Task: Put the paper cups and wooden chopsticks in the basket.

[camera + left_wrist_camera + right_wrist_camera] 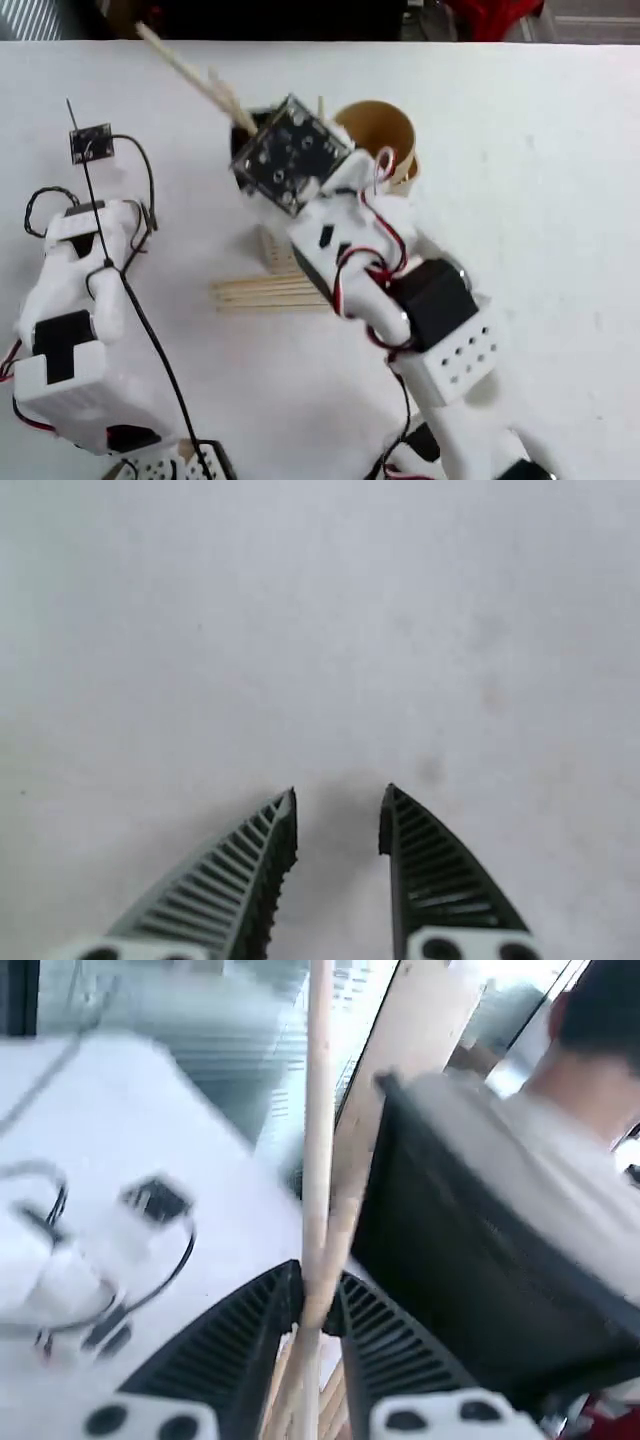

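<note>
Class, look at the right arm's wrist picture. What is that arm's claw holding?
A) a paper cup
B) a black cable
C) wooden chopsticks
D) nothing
C: the right claw is shut on wooden chopsticks, which stick out well past its tips.

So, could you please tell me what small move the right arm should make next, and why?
Probably keep the right gripper shut and carry its wooden chopsticks toward the basket. Its fingers already pinch them, raised off the table. The paper cup beside the gripper and the loose chopstick pile lie uncollected, so those can follow afterwards.
</note>
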You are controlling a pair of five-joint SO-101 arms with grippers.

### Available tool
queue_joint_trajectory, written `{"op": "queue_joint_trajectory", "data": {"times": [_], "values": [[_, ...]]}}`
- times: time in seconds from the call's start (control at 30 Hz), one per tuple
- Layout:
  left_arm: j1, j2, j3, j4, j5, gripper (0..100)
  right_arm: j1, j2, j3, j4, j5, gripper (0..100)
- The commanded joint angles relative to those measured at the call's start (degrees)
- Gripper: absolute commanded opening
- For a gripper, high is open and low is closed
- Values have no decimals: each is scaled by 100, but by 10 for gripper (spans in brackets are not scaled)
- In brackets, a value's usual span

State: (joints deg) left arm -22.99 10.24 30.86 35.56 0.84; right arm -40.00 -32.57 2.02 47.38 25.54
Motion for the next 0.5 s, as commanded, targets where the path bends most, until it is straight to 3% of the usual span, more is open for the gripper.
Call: {"op": "queue_joint_trajectory", "data": {"times": [0.0, 0.23, 0.47], "values": [[66, -22, -273, 44, -62, 155, -4, 382, -1090, -400, -44, 15], [154, -22, -273, 44, -62, 155, 277, 1226, -2145, -435, -633, 16], [154, -22, -273, 35, -62, 155, 567, 1411, -1609, -927, -1204, 16]]}}
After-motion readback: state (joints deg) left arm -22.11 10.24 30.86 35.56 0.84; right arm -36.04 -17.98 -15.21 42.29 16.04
